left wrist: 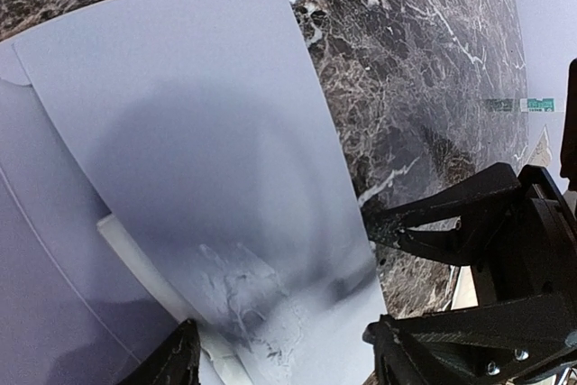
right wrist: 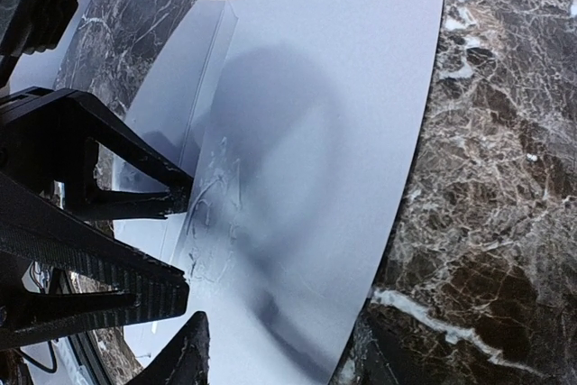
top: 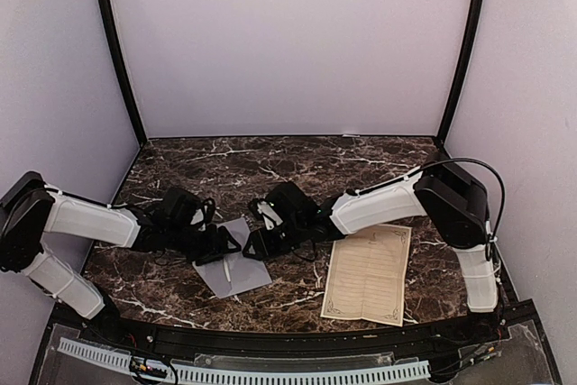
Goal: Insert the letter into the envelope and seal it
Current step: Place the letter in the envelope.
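No legible text or labels.

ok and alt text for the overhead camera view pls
Seen from above, two white-and-black robot arms meet over a pale grey envelope on a dark marble table, with the left gripper and right gripper near its far edge. A cream bordered letter lies flat to the right, untouched.

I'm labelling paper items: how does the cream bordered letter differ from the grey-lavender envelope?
Look: the cream ruled paper letter has an ornate dark border; the pale grey-lavender paper envelope is plain.
Size: the letter is larger than the envelope.
Place: the envelope lies between the left gripper and the right gripper; the letter lies apart, with no gripper at it.
Both lie on the dark marble table.
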Controlling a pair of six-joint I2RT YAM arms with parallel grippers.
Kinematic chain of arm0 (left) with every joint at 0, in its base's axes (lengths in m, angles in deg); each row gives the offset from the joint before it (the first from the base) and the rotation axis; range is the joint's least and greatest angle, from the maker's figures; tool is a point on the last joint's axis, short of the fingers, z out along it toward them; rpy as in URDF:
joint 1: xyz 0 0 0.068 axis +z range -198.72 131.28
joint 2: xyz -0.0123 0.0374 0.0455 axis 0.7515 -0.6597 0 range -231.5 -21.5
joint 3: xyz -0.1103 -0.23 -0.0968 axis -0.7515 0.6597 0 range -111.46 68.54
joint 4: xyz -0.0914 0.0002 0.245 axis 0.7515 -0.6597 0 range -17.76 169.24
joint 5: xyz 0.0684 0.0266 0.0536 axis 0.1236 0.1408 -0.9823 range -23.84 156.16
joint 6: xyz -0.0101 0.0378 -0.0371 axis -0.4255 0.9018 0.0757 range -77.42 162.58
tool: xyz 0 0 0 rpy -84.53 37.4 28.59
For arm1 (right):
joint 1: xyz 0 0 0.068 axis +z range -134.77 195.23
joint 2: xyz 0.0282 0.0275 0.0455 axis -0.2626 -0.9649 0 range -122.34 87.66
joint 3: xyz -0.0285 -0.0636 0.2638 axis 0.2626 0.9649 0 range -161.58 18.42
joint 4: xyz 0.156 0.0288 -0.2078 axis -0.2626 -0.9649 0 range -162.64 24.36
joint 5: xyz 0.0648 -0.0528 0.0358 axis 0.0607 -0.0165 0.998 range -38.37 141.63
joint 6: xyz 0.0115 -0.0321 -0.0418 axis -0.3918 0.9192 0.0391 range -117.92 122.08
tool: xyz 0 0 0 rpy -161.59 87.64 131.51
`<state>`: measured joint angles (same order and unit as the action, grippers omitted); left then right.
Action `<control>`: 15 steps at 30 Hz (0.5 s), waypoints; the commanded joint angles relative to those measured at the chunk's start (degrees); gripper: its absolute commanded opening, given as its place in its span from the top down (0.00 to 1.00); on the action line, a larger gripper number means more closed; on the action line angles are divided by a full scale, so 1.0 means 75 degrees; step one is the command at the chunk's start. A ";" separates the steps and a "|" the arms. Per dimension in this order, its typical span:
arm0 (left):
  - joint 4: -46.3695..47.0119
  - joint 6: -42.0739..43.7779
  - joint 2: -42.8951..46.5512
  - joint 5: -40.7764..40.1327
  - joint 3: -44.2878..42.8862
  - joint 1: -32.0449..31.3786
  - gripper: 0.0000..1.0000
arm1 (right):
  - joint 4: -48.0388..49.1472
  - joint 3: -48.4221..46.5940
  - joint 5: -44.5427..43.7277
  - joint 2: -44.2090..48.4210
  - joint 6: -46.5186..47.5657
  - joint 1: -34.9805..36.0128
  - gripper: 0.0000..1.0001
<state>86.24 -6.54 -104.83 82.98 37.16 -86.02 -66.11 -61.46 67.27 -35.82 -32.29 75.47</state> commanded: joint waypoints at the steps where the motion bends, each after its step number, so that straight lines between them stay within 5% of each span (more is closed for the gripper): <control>1: 0.0047 -0.0060 -0.0204 0.0181 -0.0039 -0.0035 0.36 | 0.0168 -0.0146 0.0222 -0.0152 0.0006 0.0067 0.49; 10: -0.1275 0.0272 0.0940 -0.0697 -0.0266 -0.0036 0.34 | 0.0088 0.0243 -0.0138 0.1096 0.0210 -0.0149 0.42; 15: -0.2498 0.0722 0.1958 -0.1297 -0.0768 -0.0026 0.23 | -0.0849 0.0635 -0.1089 0.2484 0.0882 -0.0372 0.31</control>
<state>76.76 -4.62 -96.26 78.21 35.59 -86.02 -69.03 -58.05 65.28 -27.18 -30.08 74.38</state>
